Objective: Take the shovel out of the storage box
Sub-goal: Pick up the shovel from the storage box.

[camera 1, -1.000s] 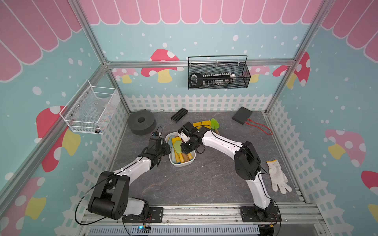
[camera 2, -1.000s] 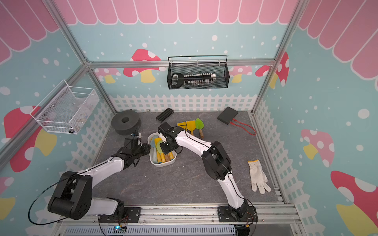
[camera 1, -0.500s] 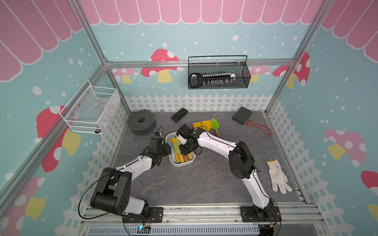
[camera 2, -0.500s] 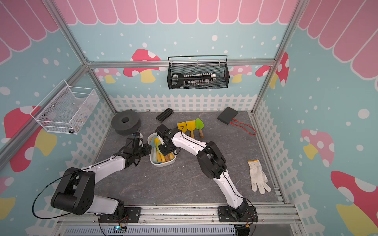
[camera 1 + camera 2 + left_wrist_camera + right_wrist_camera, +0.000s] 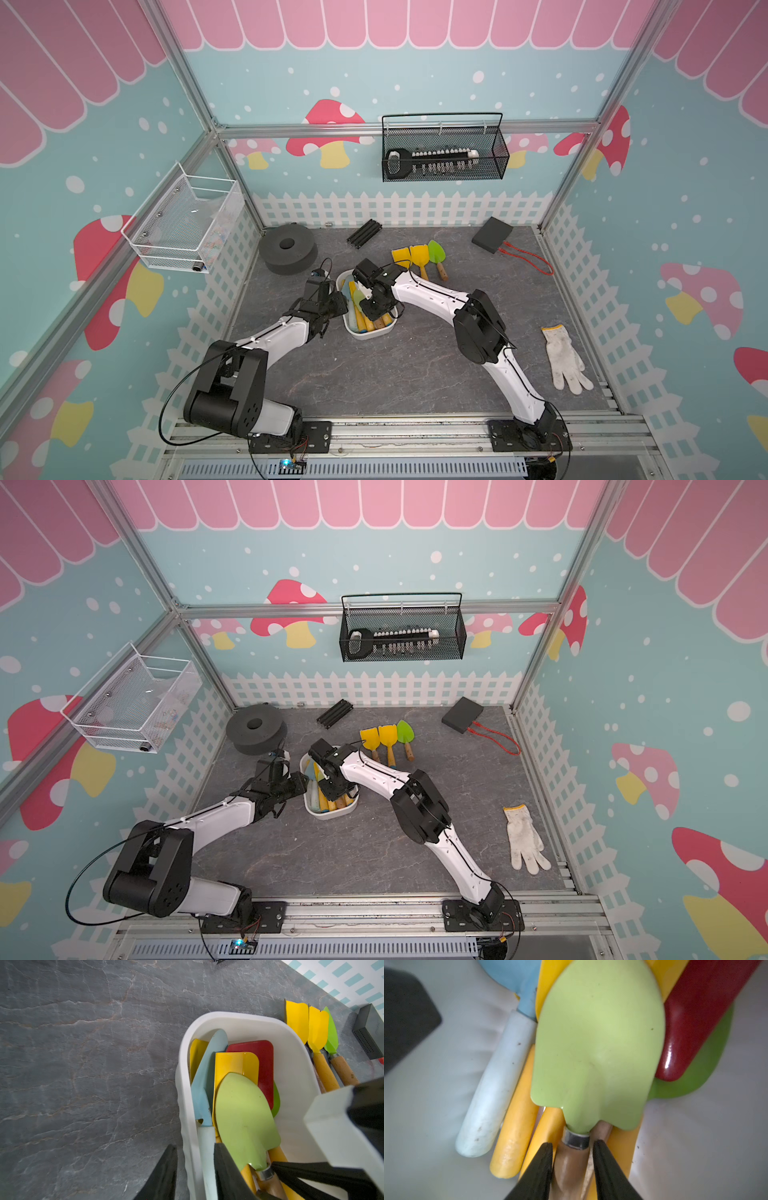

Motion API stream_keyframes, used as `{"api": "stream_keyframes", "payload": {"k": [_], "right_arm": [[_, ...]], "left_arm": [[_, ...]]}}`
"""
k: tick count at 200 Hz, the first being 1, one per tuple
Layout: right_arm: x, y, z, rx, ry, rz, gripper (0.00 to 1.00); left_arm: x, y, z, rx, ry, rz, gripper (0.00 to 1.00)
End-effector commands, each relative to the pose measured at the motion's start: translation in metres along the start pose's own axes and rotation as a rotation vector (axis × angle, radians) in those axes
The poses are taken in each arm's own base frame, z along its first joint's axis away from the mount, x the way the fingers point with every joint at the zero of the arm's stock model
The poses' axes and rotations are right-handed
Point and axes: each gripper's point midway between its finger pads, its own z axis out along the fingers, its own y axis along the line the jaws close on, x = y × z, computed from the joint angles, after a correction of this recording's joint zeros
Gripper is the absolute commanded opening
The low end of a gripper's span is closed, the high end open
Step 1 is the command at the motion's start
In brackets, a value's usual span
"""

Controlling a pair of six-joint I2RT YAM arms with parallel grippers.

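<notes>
Light green shovel, handle flanked

It is laid topmost in the storage box, left of the bench's middle. The handle is straddled by the right gripper; whether it, or the left gripper astride the box wall, is clenched cannot be told. A firm pinch behind the ferrule and a straight lift are advised.

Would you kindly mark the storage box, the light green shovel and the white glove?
storage box (image 5: pixel 184 1093), left wrist view, its rim
light green shovel (image 5: pixel 598 1047), right wrist view, blade middle
white glove (image 5: pixel 559 353), in a top view, palm
</notes>
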Motion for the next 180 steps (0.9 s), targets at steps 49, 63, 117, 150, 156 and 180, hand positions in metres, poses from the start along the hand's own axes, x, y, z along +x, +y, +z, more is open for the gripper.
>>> {"api": "stream_keyframes", "payload": {"k": [49,63,117,150,156,180], "right_arm": [[0.0,-0.006,-0.009,0.053,0.0,-0.001,0.24],[-0.004,-0.005,-0.014,0.049,-0.018,0.001,0.22],[-0.021,0.002,-0.027,0.006,-0.082,0.024,0.18],[-0.033,0.0,-0.035,-0.005,-0.114,0.034,0.18],[-0.034,0.0,-0.036,-0.006,-0.118,0.035,0.18],[-0.045,-0.004,-0.043,-0.011,-0.148,0.046,0.18]], "left_arm": [[-0.012,-0.007,-0.004,0.017,-0.031,0.006,0.34],[-0.013,-0.007,-0.005,0.019,-0.033,0.006,0.34],[-0.012,-0.007,-0.005,0.02,-0.035,0.005,0.34],[-0.013,-0.007,-0.007,0.019,-0.043,0.006,0.34],[-0.014,-0.007,-0.008,0.021,-0.045,0.007,0.35],[-0.014,-0.007,-0.008,0.017,-0.048,0.01,0.34]]}}
